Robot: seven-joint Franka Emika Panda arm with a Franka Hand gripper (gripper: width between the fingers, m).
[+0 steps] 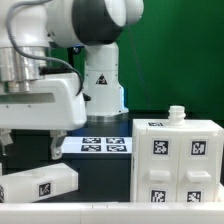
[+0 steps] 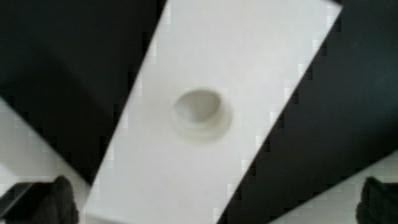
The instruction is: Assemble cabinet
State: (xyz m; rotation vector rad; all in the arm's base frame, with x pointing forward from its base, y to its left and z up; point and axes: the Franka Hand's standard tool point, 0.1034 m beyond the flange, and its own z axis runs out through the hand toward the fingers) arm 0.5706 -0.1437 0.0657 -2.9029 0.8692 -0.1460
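Two cabinet pieces rest apart on the surface [image 1: 105, 178]: a long panel [image 1: 40, 185] at the exterior view's near left, the body [image 1: 178, 160] at its right. The gripper [image 1: 30, 143] hangs fully open over the panel, jaws straddling its width, likely aligned for a grasp.

- Arm base [image 1: 108, 100]: a warning triangle [image 1: 100, 80]; its symbol is too small to read.
- Marker board [image 1: 104, 145]: four square black-and-white tags [image 1: 113, 141].
- Tall cabinet block [image 1: 178, 170]: four such tags on the front.
- Low cabinet piece [image 1: 25, 188]: two tags, one cut off by the left edge.
- No letters or numbers are legible.
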